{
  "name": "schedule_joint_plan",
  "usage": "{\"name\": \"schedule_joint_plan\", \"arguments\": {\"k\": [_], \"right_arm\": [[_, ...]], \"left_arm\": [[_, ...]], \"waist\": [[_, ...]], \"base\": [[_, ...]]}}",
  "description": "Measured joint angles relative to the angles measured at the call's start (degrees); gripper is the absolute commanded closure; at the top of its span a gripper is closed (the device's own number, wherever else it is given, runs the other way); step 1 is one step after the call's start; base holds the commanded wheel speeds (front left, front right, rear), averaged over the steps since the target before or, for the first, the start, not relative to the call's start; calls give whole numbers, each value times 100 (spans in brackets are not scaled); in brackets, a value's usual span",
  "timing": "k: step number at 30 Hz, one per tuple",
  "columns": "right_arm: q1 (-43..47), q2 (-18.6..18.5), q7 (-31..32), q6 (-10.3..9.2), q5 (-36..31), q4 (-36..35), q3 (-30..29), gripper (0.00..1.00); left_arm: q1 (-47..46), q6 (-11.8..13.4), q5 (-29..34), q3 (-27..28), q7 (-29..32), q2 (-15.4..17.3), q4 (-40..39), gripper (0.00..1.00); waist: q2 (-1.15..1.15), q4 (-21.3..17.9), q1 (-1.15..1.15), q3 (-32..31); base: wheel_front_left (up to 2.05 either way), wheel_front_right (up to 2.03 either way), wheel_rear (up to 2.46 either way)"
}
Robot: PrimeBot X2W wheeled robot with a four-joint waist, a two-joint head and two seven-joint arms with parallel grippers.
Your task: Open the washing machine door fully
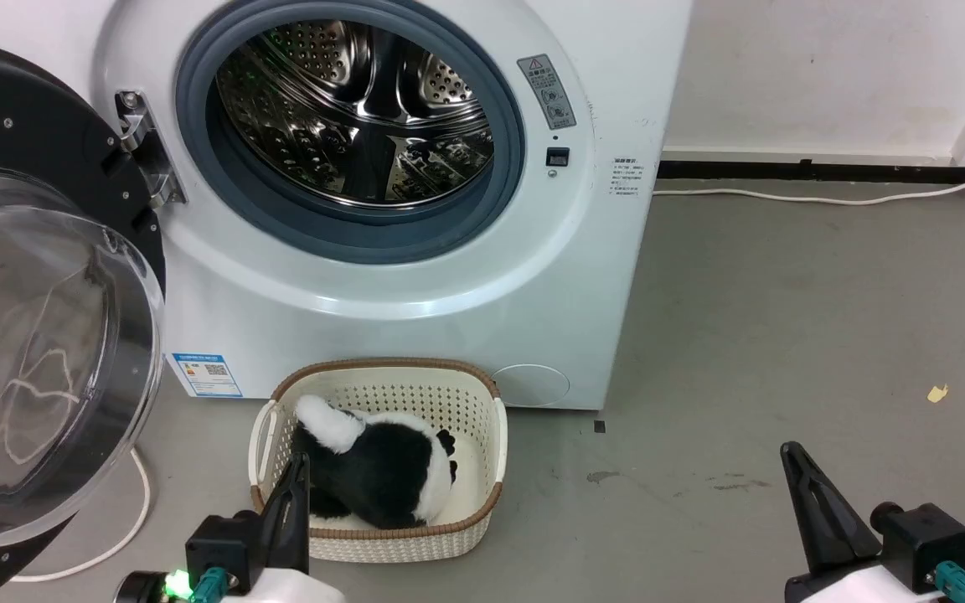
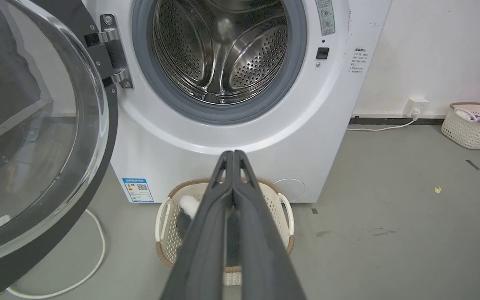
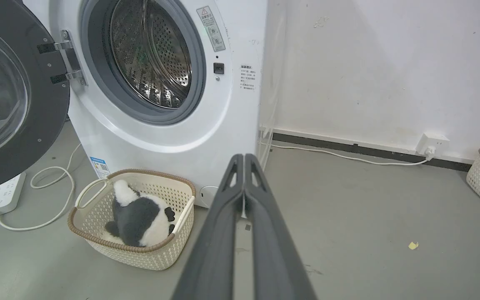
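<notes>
Looks abt done to me; the washing machine door (image 1: pixel 38 352) hangs at the far left of the head view, swung well clear of the washing machine (image 1: pixel 449 335), its bulging glass side turned toward us, black rim cut off by the frame's left & bottom edges; it joins the machine only at the hinge (image 1: pixel 143 155), upper left of the opening. The mouth is fully bare: steel drum (image 1: pixel 357 109) plain to see at top centre, nothing across it.

Left gripper (image 1: pixel 298 461) sits at lower left, fingers pressed together, pinching nothing; in the picture it overlaps the near side of the basket (image 1: pixel 382 363) w/ the black-and-white plush toy (image 1: pixel 382 469) in it, and it's apart from the door. Right gripper (image 1: pixel 788 450) at lower right, also pressed together & empty, over bare floor (image 1: pixel 784 318), well apart from the machine.

What's left, I'd guess: little or nothing; can't tell from here whether the hinge is at its stop, so maybe a last nudge further toward the left edge; otherwise finished, neither gripper touching the door.
</notes>
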Motion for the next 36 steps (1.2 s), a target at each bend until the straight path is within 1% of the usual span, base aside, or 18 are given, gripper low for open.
{"name": "schedule_joint_plan", "arguments": {"k": [12, 14, 36], "right_arm": [[-42, 0, 137, 0, -41, -9, 15, 100], [-91, 0, 160, 0, -42, -14, 21, 100], [-153, 1, 416, 0, -58, -34, 66, 100]], "left_arm": [[-41, -12, 92, 112, 126, -29, -55, 100], [-43, -48, 100, 124, 142, -30, -69, 100], [-69, -130, 292, 301, 377, -65, -209, 100]], "waist": [[0, -18, 0, 12], [0, -20, 0, 14], [0, -52, 0, 35]], "base": [[0, 0, 0], [0, 0, 0], [0, 0, 0]]}}
